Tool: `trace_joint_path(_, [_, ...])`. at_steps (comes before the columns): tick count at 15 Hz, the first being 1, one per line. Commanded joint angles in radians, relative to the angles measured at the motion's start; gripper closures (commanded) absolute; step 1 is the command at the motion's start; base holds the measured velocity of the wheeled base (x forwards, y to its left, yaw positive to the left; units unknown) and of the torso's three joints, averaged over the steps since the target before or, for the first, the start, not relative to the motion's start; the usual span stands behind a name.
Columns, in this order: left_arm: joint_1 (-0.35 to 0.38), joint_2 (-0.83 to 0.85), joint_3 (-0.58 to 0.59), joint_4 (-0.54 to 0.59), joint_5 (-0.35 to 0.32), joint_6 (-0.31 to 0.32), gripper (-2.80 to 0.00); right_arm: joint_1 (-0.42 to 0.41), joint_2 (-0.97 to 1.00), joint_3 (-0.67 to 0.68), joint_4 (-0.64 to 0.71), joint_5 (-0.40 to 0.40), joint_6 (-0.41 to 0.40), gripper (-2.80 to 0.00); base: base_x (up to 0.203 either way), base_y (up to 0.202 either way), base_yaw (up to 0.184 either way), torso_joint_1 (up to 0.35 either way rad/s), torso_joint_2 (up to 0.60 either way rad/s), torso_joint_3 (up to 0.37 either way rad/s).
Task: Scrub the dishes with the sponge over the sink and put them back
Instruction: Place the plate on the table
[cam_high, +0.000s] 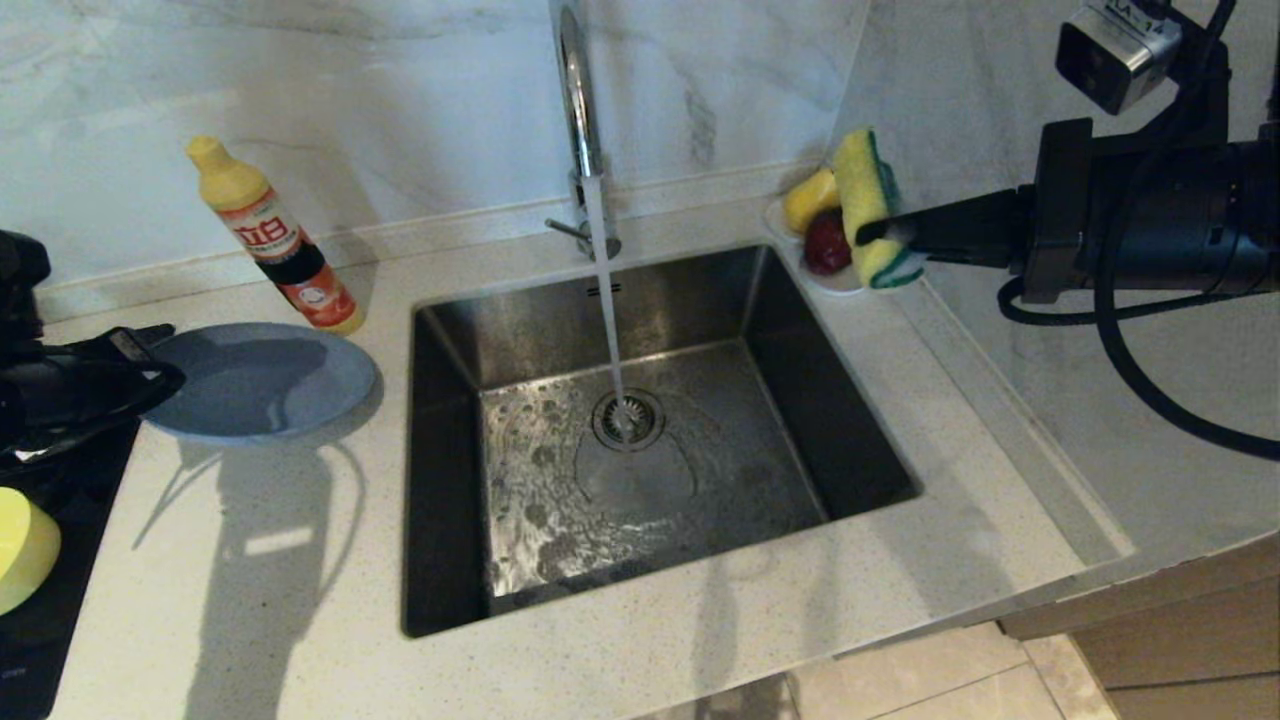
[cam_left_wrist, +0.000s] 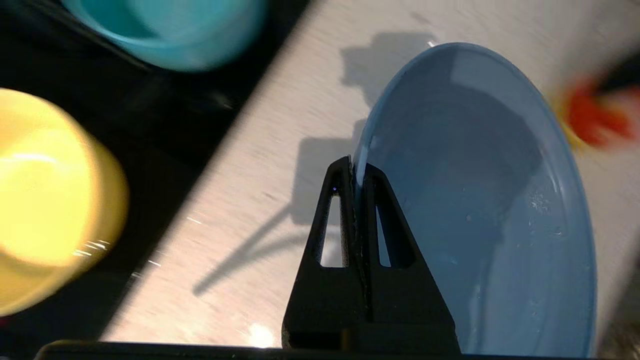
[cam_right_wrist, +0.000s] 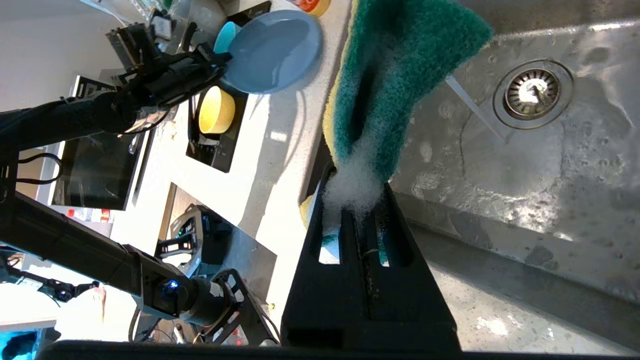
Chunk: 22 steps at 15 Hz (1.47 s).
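Note:
My left gripper (cam_high: 150, 345) (cam_left_wrist: 356, 167) is shut on the rim of the grey-blue plate (cam_high: 265, 380) (cam_left_wrist: 475, 200), which hangs tilted over the counter left of the sink (cam_high: 800, 350). A yellow bowl (cam_left_wrist: 50, 200) (cam_high: 20, 545) and a teal bowl (cam_left_wrist: 165, 27) sit on the black cooktop beside it. At the sink's far right corner my right gripper (cam_high: 880, 232) (cam_right_wrist: 355, 197) is shut on the foamy yellow-and-green sponge (cam_high: 868, 205) (cam_right_wrist: 395, 65). Water runs from the chrome tap (cam_high: 580, 110) onto the drain strainer (cam_high: 628, 418).
A yellow detergent bottle (cam_high: 275, 240) stands behind the plate by the wall. A white saucer (cam_high: 840, 285) with fruit sits just behind the sponge. The black cooktop (cam_high: 60, 600) lies at the counter's left edge. The marble wall rises close on the right.

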Motion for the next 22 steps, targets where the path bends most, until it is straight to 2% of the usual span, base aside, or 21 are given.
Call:
trace_joint_path(1, [0.048,0.031,0.009,-0.006,0.006,0.002,0.00,0.000,0.008,0.001,0.001,0.003,0.001,0.00,0.000,0.000,0.000,0.000,0.00,0.000])
trace_joint_path(9, [0.069,0.099,0.030,-0.022,0.004,0.009,0.00,0.002,0.009,0.000,0.001,0.009,0.003,0.00,0.000,0.000,0.000,0.000,0.00,0.000])
trace_joint_path(10, [0.069,0.100,0.026,-0.022,0.005,0.006,-2.80,0.002,0.009,0.000,0.001,0.009,0.001,0.00,0.000,0.000,0.000,0.000,0.00,0.000])
trace_joint_path(14, [0.085,0.096,0.016,-0.099,0.004,0.005,-2.80,0.002,0.002,-0.002,0.001,0.009,0.003,0.00,0.000,0.000,0.000,0.000,0.00,0.000])
trace_joint_path(16, [0.085,0.092,-0.019,-0.083,0.000,0.008,-2.80,0.002,0.002,-0.002,0.001,0.009,0.003,0.00,0.000,0.000,0.000,0.000,0.00,0.000])
trace_joint_path(18, [0.072,0.084,-0.118,-0.016,-0.007,0.028,-2.80,0.000,0.004,-0.003,0.001,0.009,0.003,0.00,0.000,0.000,0.000,0.000,0.00,0.000])
trace_joint_path(19, [0.031,0.079,-0.165,0.030,-0.016,0.060,-2.80,0.000,0.004,-0.005,0.001,0.008,0.004,0.00,0.000,0.000,0.000,0.000,0.00,0.000])
trace_joint_path(20, [-0.015,0.075,-0.198,0.065,-0.037,0.096,0.00,-0.001,0.002,-0.008,0.001,0.008,0.004,0.00,0.000,0.000,0.000,0.000,0.00,0.000])
trace_joint_path(22, [-0.091,0.077,-0.246,0.099,-0.099,0.130,0.00,-0.003,0.001,-0.009,0.001,0.008,0.004,0.00,0.000,0.000,0.000,0.000,0.00,0.000])
